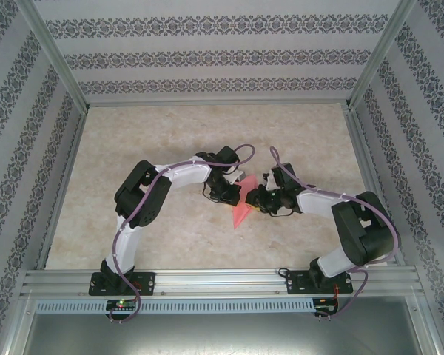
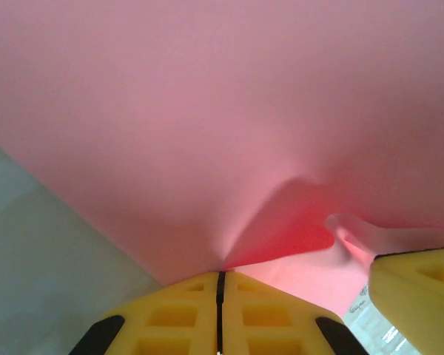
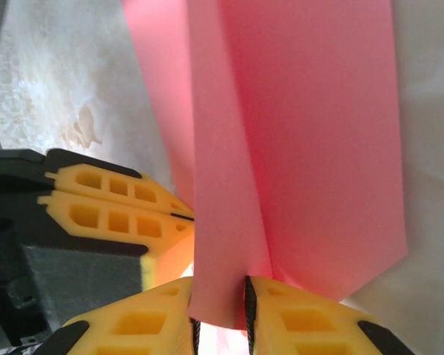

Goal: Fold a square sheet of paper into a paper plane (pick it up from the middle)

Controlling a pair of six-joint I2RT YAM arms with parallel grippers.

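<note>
The pink-red sheet of paper (image 1: 241, 212) is folded into a narrow shape whose point faces the near edge, and it lies between both grippers on the middle of the table. My left gripper (image 1: 233, 194) is shut on the paper's edge; in the left wrist view its yellow jaws (image 2: 221, 275) meet on the sheet (image 2: 207, 111), which puckers at the pinch. My right gripper (image 3: 220, 285) stands slightly open with a folded flap of the paper (image 3: 303, 148) running down between its fingers. The left gripper's fingers (image 3: 111, 200) pinch the paper just to the left of it.
The beige stone-patterned table (image 1: 170, 140) lies under both arms. An aluminium frame (image 1: 222, 279) runs along the near edge, and patterned walls (image 1: 207, 59) close in the back and sides. The two grippers nearly touch each other.
</note>
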